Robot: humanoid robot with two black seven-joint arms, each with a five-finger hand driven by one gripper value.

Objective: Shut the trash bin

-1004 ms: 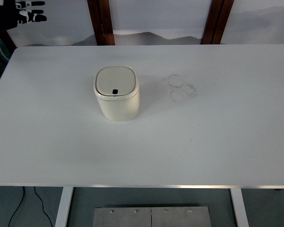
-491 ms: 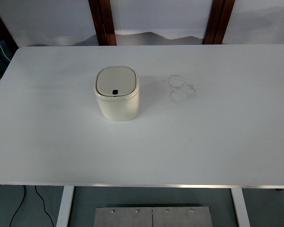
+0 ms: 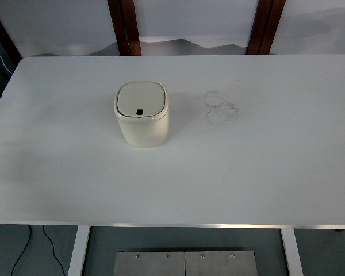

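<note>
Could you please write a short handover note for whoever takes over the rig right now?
Hands: neither the left nor the right hand is in view.
Things: the cream trash bin stands upright on the white table, left of centre. Its lid lies flat on top, with a small dark spot at its front edge. Faint ring marks show on the tabletop to the bin's right.
Done: the lid looks fully closed.
Left: apparently nothing; confirm that the lid is properly seated.
</note>
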